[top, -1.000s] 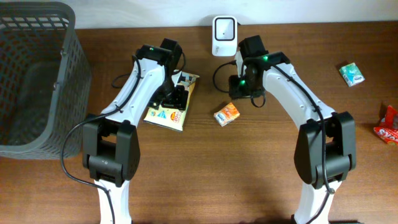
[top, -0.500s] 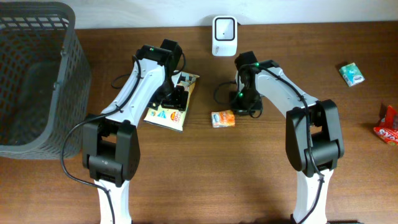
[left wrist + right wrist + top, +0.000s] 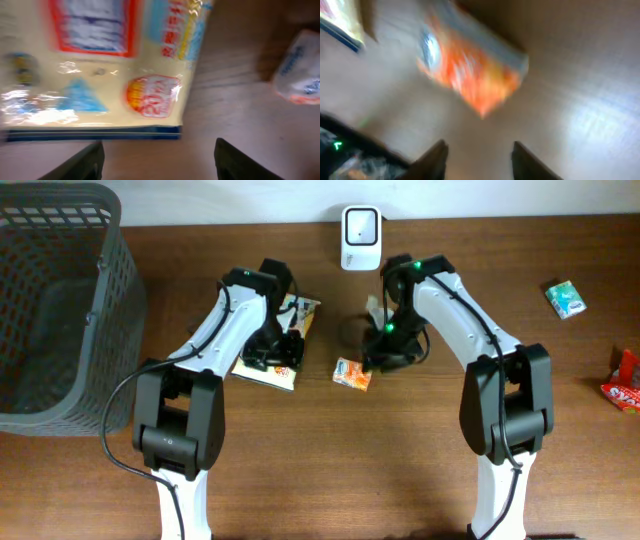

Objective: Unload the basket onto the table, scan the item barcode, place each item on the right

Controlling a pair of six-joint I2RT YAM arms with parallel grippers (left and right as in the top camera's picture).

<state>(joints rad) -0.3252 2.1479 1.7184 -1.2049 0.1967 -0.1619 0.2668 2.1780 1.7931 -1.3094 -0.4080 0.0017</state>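
Note:
A small orange packet lies flat on the wooden table, and in the right wrist view the orange packet is blurred, just ahead of the fingers. My right gripper hovers beside it, open, with only bare table between the jaws. A yellow snack bag lies flat under my left arm. My left gripper stands open just off the bag's near edge, holding nothing. The white barcode scanner stands at the back edge.
A large grey mesh basket fills the far left. A green packet lies at the back right and a red packet at the right edge. The orange packet also shows right of the yellow bag.
The orange packet has slid left and toward the front. My right gripper swung toward the front beside it and its jaws stayed part open. The left jaws narrowed a little over the yellow bag.

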